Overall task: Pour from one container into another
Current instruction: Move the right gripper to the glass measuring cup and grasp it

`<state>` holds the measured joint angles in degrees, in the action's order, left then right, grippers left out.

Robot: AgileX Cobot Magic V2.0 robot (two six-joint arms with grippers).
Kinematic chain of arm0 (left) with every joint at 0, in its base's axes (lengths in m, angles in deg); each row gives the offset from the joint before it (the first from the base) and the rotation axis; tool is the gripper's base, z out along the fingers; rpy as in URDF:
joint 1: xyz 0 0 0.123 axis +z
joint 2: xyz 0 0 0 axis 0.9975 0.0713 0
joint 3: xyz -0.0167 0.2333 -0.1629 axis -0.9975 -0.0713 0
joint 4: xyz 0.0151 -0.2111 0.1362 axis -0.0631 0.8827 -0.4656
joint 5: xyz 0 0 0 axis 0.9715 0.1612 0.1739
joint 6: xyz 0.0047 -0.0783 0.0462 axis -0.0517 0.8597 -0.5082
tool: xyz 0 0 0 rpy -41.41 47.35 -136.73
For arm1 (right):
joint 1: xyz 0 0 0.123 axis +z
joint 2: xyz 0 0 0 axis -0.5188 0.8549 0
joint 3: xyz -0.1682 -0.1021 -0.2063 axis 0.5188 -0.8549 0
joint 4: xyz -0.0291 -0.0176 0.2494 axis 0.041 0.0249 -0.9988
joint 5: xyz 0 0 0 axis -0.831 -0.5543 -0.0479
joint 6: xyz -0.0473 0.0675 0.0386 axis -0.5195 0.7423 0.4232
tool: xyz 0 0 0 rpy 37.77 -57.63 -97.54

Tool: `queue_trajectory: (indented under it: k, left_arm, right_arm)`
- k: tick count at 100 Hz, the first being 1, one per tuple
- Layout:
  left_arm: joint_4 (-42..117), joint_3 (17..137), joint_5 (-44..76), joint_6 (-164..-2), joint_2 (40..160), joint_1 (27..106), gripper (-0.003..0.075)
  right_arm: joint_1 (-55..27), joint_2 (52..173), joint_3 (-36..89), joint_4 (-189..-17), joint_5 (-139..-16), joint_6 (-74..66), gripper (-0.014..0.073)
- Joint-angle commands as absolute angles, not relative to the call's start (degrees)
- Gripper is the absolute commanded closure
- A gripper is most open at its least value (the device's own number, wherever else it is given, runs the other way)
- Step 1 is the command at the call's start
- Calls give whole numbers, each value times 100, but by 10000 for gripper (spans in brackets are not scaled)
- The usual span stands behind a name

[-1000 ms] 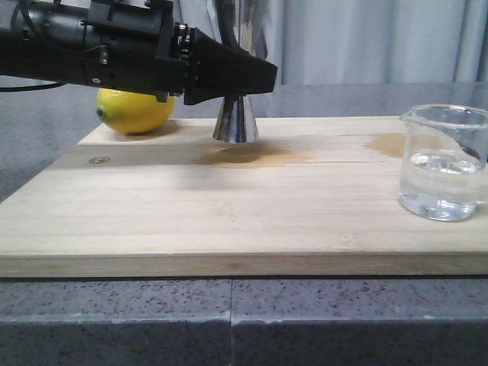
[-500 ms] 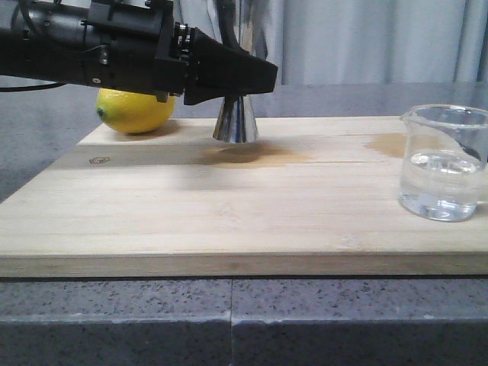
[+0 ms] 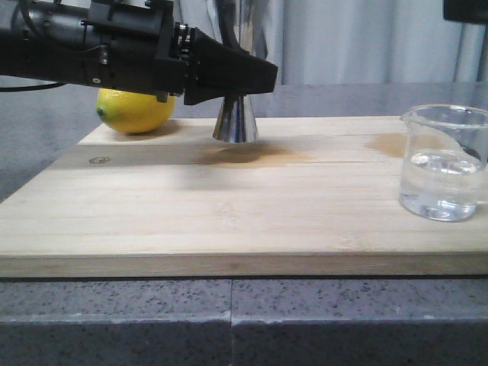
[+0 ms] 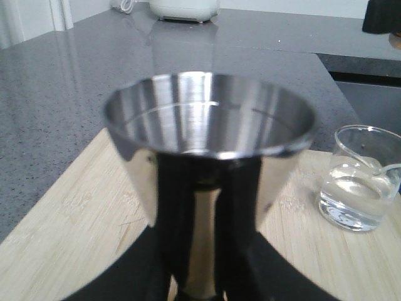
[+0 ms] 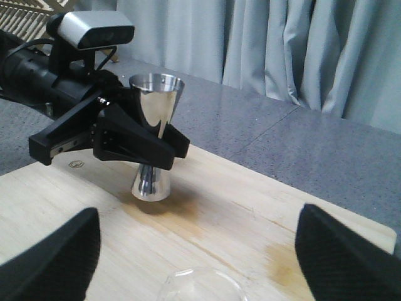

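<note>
Evidently the left gripper [image 3: 255, 76] clamps the jigger's [image 5: 155, 135] waist, steadying it upright above the board [image 3: 229, 206] for pouring. Right gripper [image 5: 197, 263], seemingly spread wide, hangs above the beaker [image 3: 444, 162].

Lemon [image 3: 134, 110]: yellow, whole, resting on the far left corner of the board, partly hidden in the front view.

Wooden board [image 3: 229, 206]: pale bamboo, lying flat on the counter, with brownish stains.

Counter [image 3: 229, 320]: grey speckled stone.

Curtain [image 3: 358, 42]: pale grey, hanging in folds behind the counter.
</note>
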<state>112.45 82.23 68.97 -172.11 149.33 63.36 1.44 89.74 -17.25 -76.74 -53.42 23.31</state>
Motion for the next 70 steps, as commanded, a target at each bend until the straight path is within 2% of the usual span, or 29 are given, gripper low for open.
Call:
queue_trajectory:
  k: [1,49,70]
  left_arm:
    - [11741,8388,7496,-17218,14623,6276,659]
    - [11741,8388,7496,-17218,14623,6276,659]
    - [11741,8388,7496,-17218,14623,6276,659]
  right_arm:
    - [132,8957,-1820,-7631,-4452,2334,19]
    - [132,8980,-2533,-7856,-4107,2323,19]
    - [132,9435,-2557,-7913,-3945,2323,19]
